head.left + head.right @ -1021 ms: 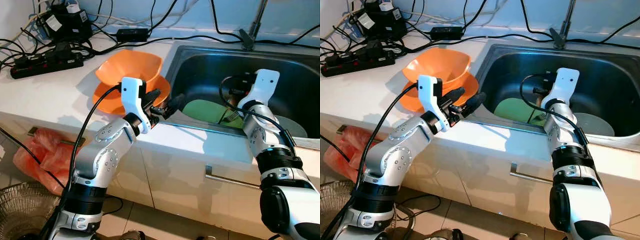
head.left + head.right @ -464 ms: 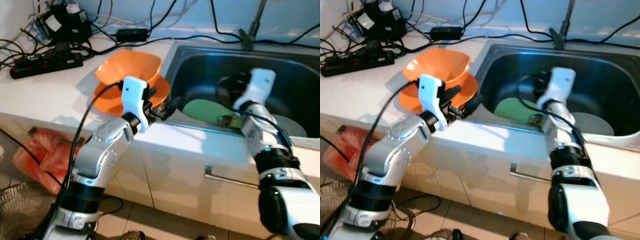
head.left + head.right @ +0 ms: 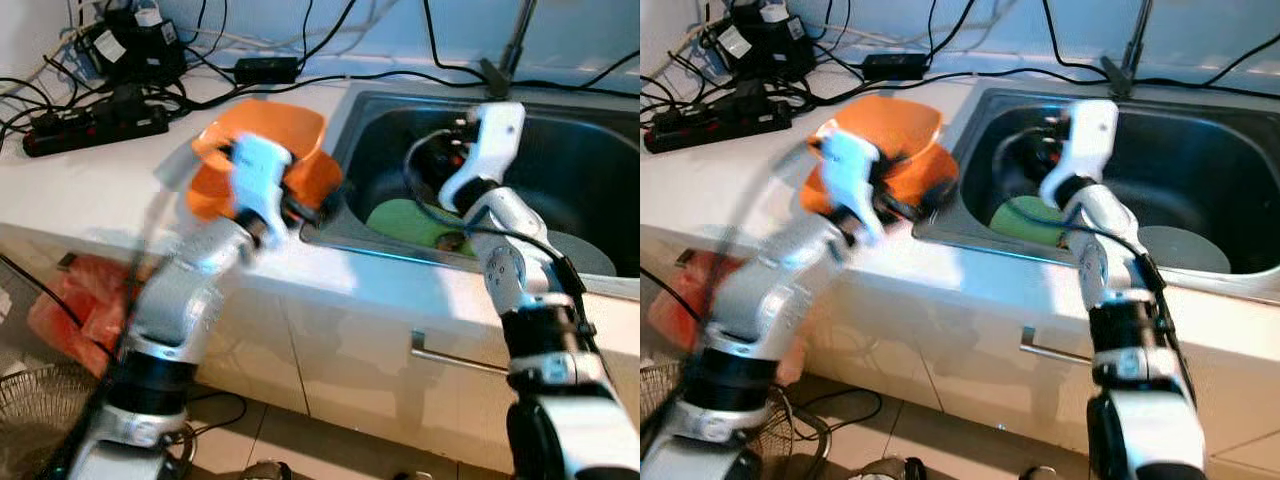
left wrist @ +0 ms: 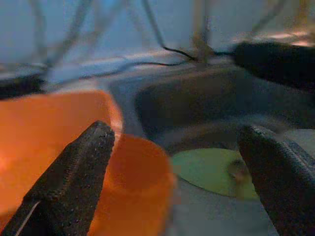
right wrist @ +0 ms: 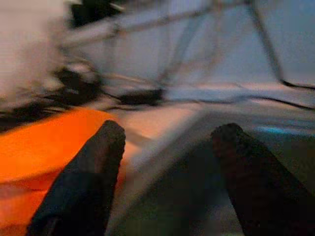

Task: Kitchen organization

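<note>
Both eye views look forward and down from the head at the table (image 3: 90, 190) and sink (image 3: 600, 150). Each wrist view looks closely along its own fingers; both share the orange bowl (image 4: 29, 132) and sink

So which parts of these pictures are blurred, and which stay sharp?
Left eye view: the left arm is smeared by motion; the power strip and sink stay sharp. Both wrist views are soft, the orange bowl hazy.
</note>
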Controlling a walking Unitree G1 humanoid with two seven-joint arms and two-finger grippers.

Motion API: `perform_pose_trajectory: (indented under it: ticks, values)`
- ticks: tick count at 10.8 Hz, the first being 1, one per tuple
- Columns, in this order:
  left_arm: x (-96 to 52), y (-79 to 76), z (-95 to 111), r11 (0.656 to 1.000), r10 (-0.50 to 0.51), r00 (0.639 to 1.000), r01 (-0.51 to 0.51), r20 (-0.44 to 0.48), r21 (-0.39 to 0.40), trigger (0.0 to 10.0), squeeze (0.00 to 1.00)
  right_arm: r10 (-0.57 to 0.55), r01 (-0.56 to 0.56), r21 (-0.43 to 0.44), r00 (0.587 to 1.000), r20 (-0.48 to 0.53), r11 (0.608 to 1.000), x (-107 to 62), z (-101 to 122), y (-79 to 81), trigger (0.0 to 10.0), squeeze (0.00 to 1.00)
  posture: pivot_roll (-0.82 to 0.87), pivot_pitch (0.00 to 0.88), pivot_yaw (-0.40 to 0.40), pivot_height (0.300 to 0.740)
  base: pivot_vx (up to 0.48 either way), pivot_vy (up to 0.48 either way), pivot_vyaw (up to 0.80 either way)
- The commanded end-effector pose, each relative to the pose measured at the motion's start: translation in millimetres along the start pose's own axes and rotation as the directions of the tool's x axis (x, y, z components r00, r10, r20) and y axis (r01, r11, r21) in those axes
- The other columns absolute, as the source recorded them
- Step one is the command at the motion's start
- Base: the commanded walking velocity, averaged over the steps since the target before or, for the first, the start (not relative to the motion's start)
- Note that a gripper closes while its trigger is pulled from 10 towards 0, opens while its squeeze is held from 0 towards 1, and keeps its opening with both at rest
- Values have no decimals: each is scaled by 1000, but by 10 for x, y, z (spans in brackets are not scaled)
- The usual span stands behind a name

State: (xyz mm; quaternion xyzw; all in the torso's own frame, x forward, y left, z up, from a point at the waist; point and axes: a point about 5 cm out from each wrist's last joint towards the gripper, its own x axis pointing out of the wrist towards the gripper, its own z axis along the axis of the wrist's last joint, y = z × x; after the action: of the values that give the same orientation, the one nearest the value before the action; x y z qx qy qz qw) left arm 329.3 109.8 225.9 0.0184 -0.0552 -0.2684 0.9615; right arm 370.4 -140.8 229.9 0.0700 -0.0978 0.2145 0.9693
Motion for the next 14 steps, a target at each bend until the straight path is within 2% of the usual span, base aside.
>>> perform_pose_trajectory:
  ticks: [1, 2, 3, 4, 5, 6, 7, 9, 10, 11, 14]
  values:
    - [-39, 152, 133, 993, 102, 993, -105, 59, 52, 10000, 0, 99, -99, 27, 995, 16, 995, -29, 47, 123, 10000, 1000, 72, 81, 88, 740, 0, 0, 0]
    - [-82, 390, 146, 958, 256, 964, -262, 68, 113, 10000, 0, 193, -194, 38, 981, 24, 980, -75, 97, 239, 10000, 1000, 73, 79, 89, 740, 0, 0, 0]
    - [-119, 585, 99, 917, 371, 928, -373, 40, 142, 10000, 0, 255, -256, 41, 967, 22, 966, -107, 118, 322, 10000, 1000, 73, 79, 89, 740, 0, 0, 0]
    - [-156, 745, 6, 890, 438, 899, -431, -21, 147, 10000, 0, 318, -318, 48, 948, 15, 947, -149, 132, 413, 10000, 741, 70, 78, 93, 740, 0, 0, 0]
    - [-166, 787, -8, 885, 448, 893, -438, -33, 159, 10000, 0, 344, -345, 46, 939, 12, 938, -171, 139, 452, 10000, 420, 68, 79, 96, 740, 0, 0, 0]
    - [-169, 858, -6, 882, 464, 884, -454, -64, 126, 10000, 0, 376, -376, 40, 927, 5, 926, -206, 147, 500, 10000, 75, 66, 81, 97, 740, 0, 0, 0]
    - [-157, 907, 10, 869, 494, 867, -493, -65, 40, 10000, 0, 368, -368, 45, 930, -3, 929, -222, 154, 495, 10000, 24, 67, 82, 100, 740, 0, 0, 0]
    - [-135, 1000, 35, 837, 538, 841, -541, -58, -80, 10000, 0, 366, -365, 43, 931, -5, 930, -230, 165, 503, 10000, 0, 65, 82, 102, 740, 0, 0, 0]
    - [-92, 1024, 1, 826, 534, 841, -542, -93, -157, 10000, 0, 366, -366, 43, 931, -5, 930, -232, 173, 512, 10000, 0, 64, 82, 103, 740, 0, 0, 0]
    - [-48, 1032, -45, 801, 532, 836, -549, -135, -240, 10000, 0, 368, -368, 41, 930, -2, 929, -233, 183, 522, 10000, 0, 64, 82, 103, 740, 0, 0, 0]
    - [82, 1058, -178, 697, 526, 819, -569, -229, -437, 10000, 0, 377, -377, 36, 926, 8, 925, -253, 228, 562, 10000, 0, 53, 91, 113, 740, 0, 0, 0]
